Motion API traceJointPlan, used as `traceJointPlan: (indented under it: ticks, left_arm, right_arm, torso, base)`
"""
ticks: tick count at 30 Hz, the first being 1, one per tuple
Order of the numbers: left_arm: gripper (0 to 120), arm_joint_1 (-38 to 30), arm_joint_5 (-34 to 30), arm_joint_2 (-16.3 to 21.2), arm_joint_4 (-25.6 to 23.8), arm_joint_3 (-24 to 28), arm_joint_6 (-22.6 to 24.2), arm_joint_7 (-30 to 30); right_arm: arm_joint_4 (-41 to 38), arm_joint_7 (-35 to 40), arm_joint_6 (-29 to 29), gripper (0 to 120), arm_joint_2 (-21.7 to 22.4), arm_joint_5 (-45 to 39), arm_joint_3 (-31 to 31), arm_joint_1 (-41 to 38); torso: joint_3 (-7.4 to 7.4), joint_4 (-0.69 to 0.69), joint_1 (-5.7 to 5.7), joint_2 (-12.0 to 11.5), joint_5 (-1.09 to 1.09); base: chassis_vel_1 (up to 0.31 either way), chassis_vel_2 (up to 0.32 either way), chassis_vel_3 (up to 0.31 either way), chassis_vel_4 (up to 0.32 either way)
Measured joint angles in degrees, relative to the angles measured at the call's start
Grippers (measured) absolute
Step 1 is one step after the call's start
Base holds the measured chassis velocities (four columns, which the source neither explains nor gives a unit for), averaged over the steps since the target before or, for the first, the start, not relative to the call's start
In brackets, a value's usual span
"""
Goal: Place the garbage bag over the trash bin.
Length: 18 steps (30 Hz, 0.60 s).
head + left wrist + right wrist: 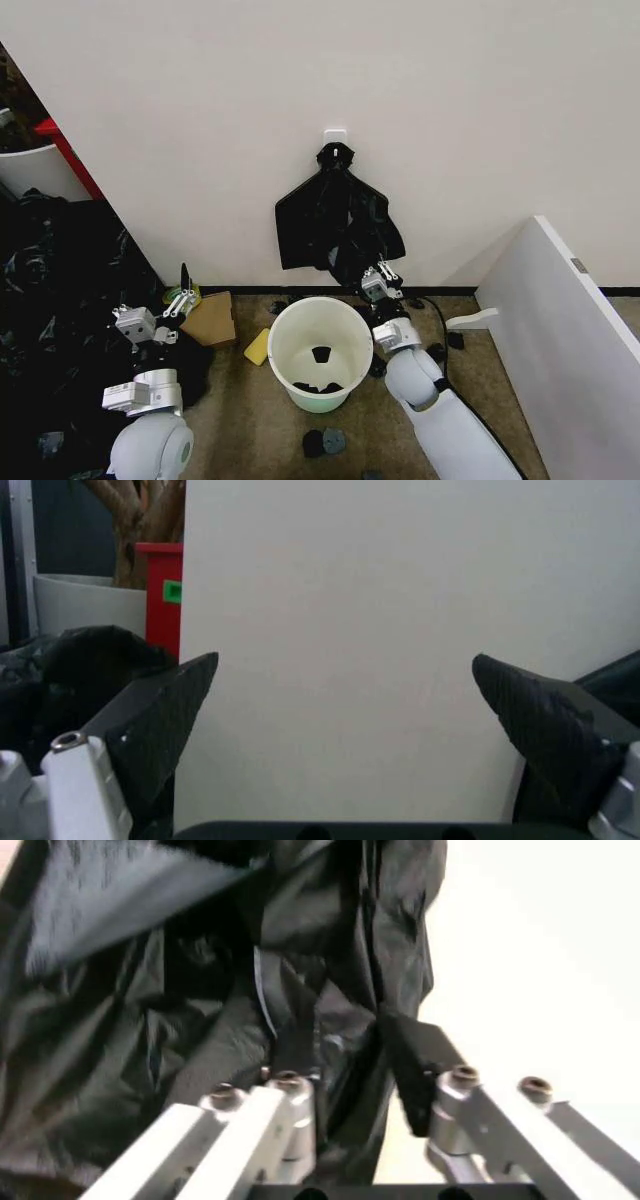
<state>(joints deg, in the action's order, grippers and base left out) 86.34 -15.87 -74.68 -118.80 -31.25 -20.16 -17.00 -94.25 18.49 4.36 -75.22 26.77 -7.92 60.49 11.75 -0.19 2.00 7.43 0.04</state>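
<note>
The garbage bag (372,235), black, glossy and crinkled, hangs from a white wall hook (335,133) beside a flat black sheet (300,222). Right below it on the carpet stands the trash bin (320,352), pale and round, with a few black scraps inside. My right gripper (380,272) is raised at the bag's lower edge, just above the bin's far rim. In the right wrist view this gripper (350,1050) is open, its fingers partly apart with a fold of the bag (200,990) between them. My left gripper (172,300) (342,664) stays wide open, holding nothing, left of the bin.
A big heap of black plastic (50,300) fills the left side, with a white tub and a separate red object behind it. A cardboard box (210,318) and a yellow pad (258,347) lie left of the bin. A white board (570,330) stands at the right.
</note>
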Motion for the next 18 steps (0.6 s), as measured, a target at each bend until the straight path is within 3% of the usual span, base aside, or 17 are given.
traceJointPlan:
  ticks: [6, 18]
  left_arm:
    - [100, 0.1, 0.2, -0.1, 0.1, 0.0, -0.1, 0.0]
    - [100, 0.8, 0.3, 0.0, 0.0, -0.4, -0.3, -0.1]
  right_arm:
    - [1.2, -0.3, 0.4, 43, -0.5, 0.8, -0.4, 0.1]
    - [3.9, -0.7, 0.5, 91, -2.2, 2.3, -0.8, -1.3]
  torso:
    - [0.0, 0.0, 0.0, 0.0, 0.0]
    - [0.0, 0.0, 0.0, 0.0, 0.0]
  base:
    - [0.0, 0.0, 0.0, 0.0]
    - [0.0, 0.0, 0.0, 0.0]
